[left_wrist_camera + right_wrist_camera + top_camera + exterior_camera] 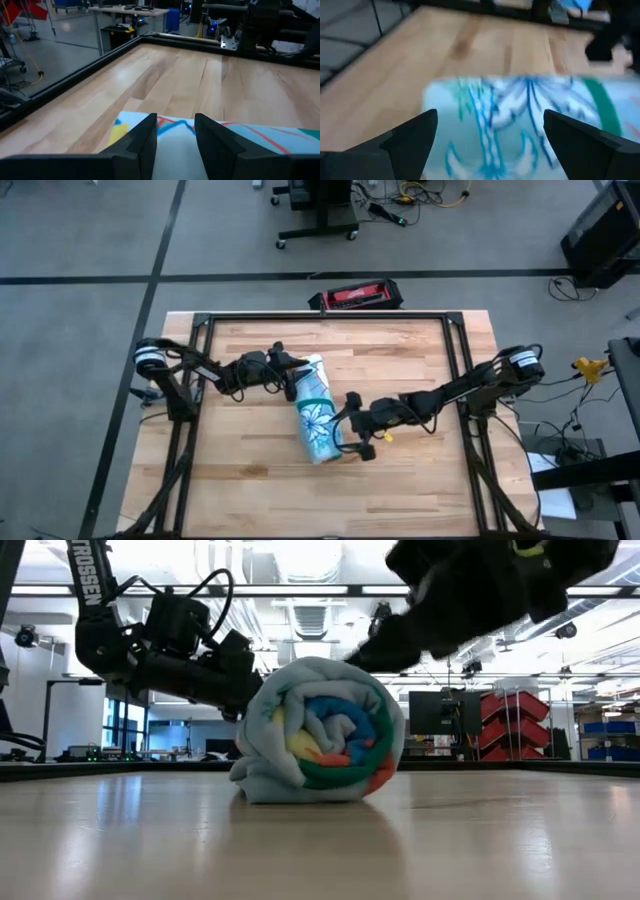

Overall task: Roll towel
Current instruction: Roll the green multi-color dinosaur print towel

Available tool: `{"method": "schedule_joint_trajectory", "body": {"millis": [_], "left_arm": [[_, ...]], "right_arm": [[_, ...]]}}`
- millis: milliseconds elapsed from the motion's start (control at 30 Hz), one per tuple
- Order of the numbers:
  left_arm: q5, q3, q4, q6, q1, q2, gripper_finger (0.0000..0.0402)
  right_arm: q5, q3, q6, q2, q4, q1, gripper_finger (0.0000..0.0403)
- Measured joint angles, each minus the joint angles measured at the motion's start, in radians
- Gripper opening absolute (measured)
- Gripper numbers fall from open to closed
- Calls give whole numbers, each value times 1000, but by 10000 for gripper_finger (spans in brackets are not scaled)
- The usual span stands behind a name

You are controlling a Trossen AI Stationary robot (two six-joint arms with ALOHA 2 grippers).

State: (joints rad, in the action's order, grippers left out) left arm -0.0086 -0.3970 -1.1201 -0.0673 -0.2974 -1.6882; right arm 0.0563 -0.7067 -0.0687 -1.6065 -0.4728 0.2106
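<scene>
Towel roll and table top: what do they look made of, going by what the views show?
Towel: looks like soft, thick cloth, probably fleece or terry. Matte, with rounded, squashy layers at the rolled end in the low view and printed blue patterning outside.
Table: looks like light wood planks with visible grain and seams. The smooth, slightly glossy finish mirrors the roll in the low view.

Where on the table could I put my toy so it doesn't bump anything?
The near edge of the table, in front of the rolled towel, is bare wood. So is the far strip behind the towel, along the black frame. The middle is crowded: the left hand is at the towel's far end and the open right hand is beside its near end.
</scene>
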Motion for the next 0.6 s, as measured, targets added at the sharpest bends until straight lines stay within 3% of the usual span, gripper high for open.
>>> {"method": "schedule_joint_trajectory", "body": {"millis": [600], "left_arm": [[2,-3,-8,7,7,34,116]], "right_arm": [[102,47,-7,-24,66,-28,348]]}}
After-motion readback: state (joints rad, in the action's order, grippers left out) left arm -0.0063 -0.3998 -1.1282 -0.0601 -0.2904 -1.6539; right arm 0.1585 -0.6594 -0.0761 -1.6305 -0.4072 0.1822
